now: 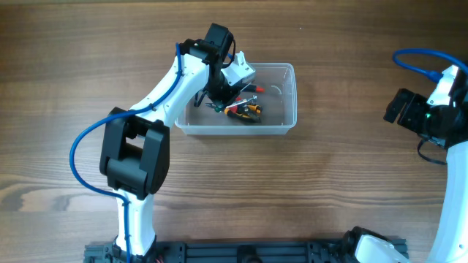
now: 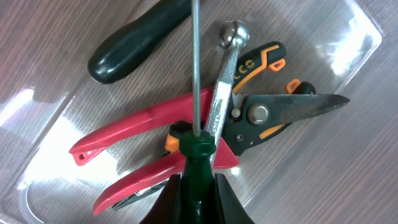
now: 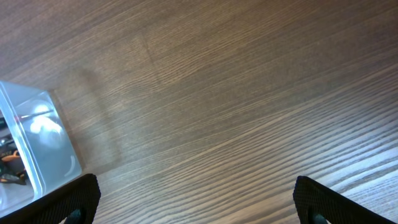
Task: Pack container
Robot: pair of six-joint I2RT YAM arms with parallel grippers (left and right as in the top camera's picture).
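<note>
Container (image 1: pixel 241 130): clear rectangular tub with rounded corners, standing on the wooden table (image 1: pixel 329 183) a little left of centre, long side running left to right.
Left arm: reaches from the near edge of the table up and over the tub's left end, its wrist above the inside of the tub.
Left gripper (image 2: pixel 198 188): clenched on the dark green handle of a screwdriver (image 2: pixel 198 152), one finger on each side of the handle.
Screwdriver shaft: thin bare metal, running straight away from the fingers across the tools below it.
Red-handled pliers (image 2: pixel 124 134): lie on the tub floor, handles spread, under the screwdriver.
Black-and-orange cutters (image 2: pixel 283 107): lie beside the pliers, with a pointed grey blade.
Chrome tool (image 2: pixel 225 68): a slim bar with a rounded end, lying across the pliers and cutters.
Black handle (image 2: pixel 130 40): rests apart from the pile on the tub floor; its working end is out of view.
Right gripper (image 3: pixel 196 190): fingers spread wide with nothing between them, over bare table.
Right arm: at the right edge of the table, well apart from the tub; only one corner of the tub shows in the right wrist view.
</note>
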